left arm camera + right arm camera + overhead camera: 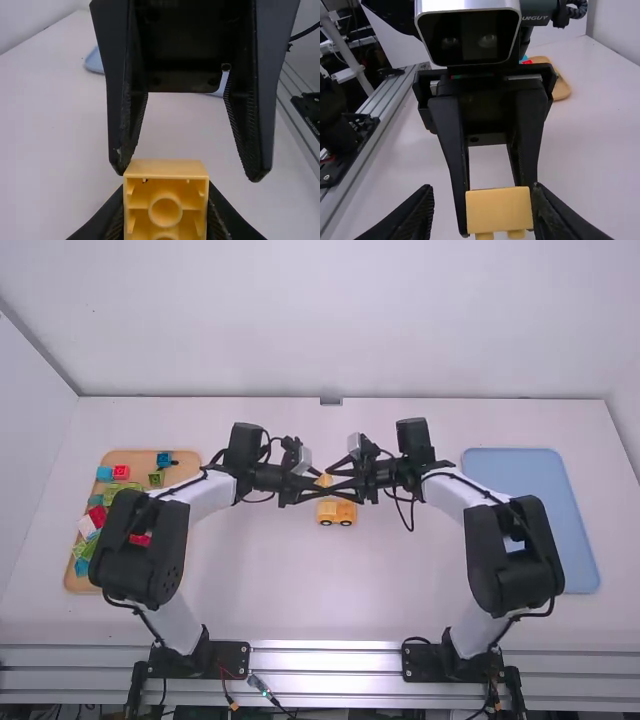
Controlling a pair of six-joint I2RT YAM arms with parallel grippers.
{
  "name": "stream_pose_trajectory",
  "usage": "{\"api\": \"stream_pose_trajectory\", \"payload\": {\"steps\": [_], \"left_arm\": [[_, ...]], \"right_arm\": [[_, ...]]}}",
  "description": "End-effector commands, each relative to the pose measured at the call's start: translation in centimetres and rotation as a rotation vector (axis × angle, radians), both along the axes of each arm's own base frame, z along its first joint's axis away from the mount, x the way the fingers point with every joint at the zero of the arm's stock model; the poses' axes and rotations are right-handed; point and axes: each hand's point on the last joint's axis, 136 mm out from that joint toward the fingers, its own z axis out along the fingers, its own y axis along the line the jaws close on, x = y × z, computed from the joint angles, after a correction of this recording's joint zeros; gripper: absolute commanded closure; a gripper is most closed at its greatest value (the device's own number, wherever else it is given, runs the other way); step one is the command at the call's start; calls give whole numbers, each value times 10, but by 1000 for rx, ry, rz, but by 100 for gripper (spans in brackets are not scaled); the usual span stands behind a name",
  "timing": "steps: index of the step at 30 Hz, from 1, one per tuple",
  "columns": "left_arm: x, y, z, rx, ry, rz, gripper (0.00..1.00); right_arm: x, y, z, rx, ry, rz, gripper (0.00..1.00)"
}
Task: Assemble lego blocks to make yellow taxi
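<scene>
Facing each other, the left hand grips the yellow block while the right hand stands wide around it

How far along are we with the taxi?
Looks done: the yellow wheeled taxi base is together on the table. In hand: a yellow block, clamped by the left gripper, with the right gripper open at it. Likely left: fitting that block, which is held apart from the base.
</scene>
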Motion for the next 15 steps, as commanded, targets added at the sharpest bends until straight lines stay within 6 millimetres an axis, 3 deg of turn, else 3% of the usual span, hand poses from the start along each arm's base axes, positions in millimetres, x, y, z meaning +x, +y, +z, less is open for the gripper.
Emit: {"api": "stream_pose_trajectory", "payload": {"steps": [1, 15], "left_arm": [[-6, -3, -2, -13, 18, -22, 98], [-12, -7, 17, -97, -39, -93, 98]], "right_arm": [[3, 1, 4, 14, -3, 9, 51], [3, 2, 8, 30, -17, 22, 52]]}}
